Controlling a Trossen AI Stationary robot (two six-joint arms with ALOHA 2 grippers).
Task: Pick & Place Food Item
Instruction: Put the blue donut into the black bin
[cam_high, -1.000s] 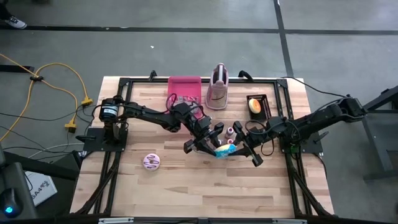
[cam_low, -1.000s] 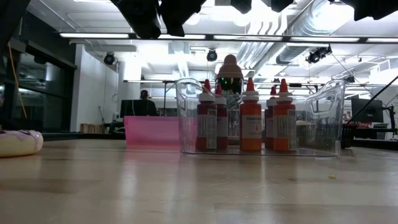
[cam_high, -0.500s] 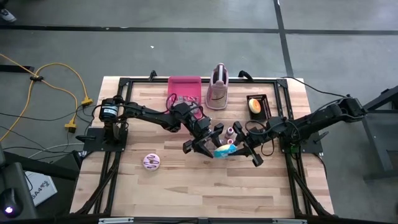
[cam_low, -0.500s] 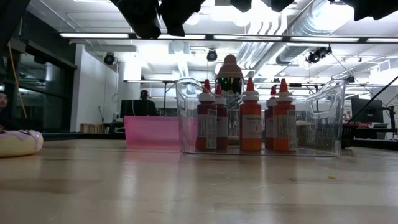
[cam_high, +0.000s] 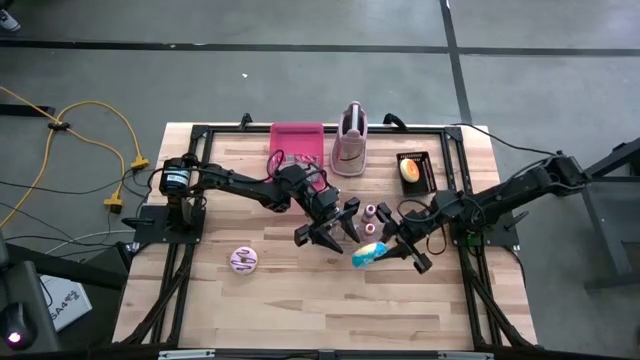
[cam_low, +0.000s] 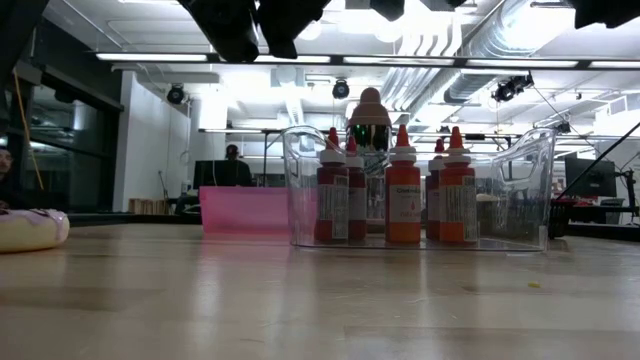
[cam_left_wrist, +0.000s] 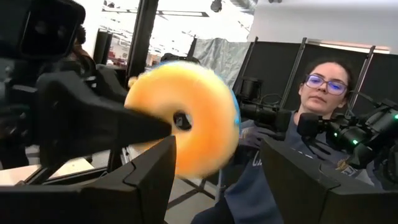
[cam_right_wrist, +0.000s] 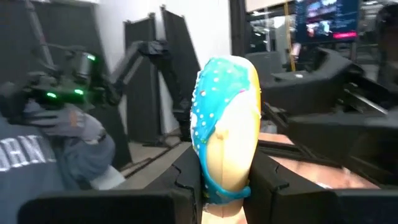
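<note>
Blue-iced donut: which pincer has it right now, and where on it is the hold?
The right pincer holds the blue-iced donut on edge, clamped across its lower rim. The left pincer stands open beside it, holding nothing.

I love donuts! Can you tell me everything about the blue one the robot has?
The blue-frosted donut is a ring with a golden underside, a hole in the middle, and bright blue icing dotted with tiny pale sprinkles. It looks like smooth toy plastic. It is held up off the wooden table, standing on its edge, pinched at its rim by the right pincer. The left pincer is open just beside it, not touching it.
</note>
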